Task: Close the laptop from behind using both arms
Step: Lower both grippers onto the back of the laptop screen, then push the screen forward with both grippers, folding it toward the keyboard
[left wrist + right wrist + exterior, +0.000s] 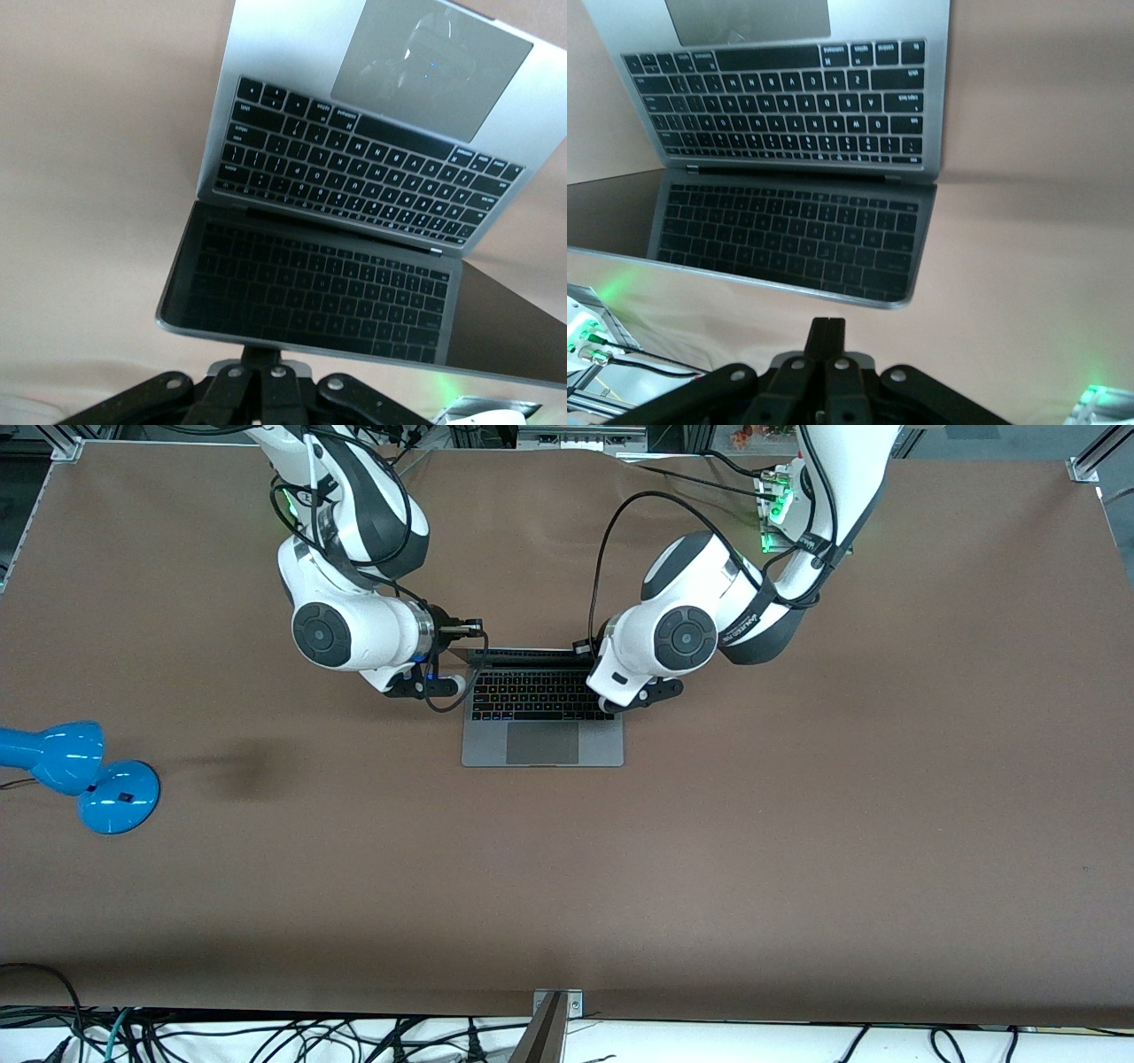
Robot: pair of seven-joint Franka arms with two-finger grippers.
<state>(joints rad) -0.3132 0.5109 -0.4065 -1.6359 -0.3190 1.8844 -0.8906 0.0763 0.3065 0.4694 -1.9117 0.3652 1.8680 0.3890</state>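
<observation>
The grey laptop [542, 742] stands open in the middle of the table, its dark screen tilted up toward the front camera. My right gripper [474, 631] is shut and empty at the lid's top corner toward the right arm's end. In the right wrist view the gripper [827, 329] stops a little short of the lid edge of the laptop [788, 235]. My left gripper [582, 646] is shut at the lid's other top corner. In the left wrist view the gripper [263, 354] meets the top edge of the laptop [310, 283]. The screen mirrors the keyboard.
A blue desk lamp [89, 775] lies at the right arm's end of the table. A box with green lights [775, 505] sits by the left arm's base. Cables [266, 1036] hang along the table edge nearest the front camera.
</observation>
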